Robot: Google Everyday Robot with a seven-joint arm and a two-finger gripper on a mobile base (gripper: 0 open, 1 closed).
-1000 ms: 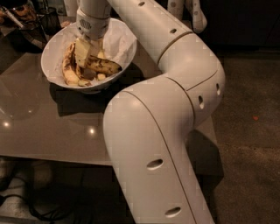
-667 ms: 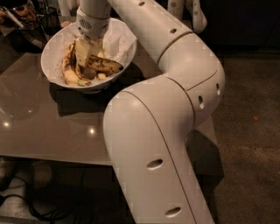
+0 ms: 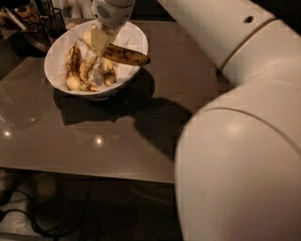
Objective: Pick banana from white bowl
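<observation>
Item: long, spotted yellow banana, clamped in your white gripper jaws, raised over the far-left glossy white bowl. Grasp looks done; you've yet to lift it clear.

no writing, label or number can be read anywhere, not even on the tool clasping the banana over the white bowl.

We see the white arm filling the right side, big elbow nearest us, forearm reaching up-left. Wrist points down at top edge. Gripper hangs below it, fingers pinching the banana part-way along.
</observation>
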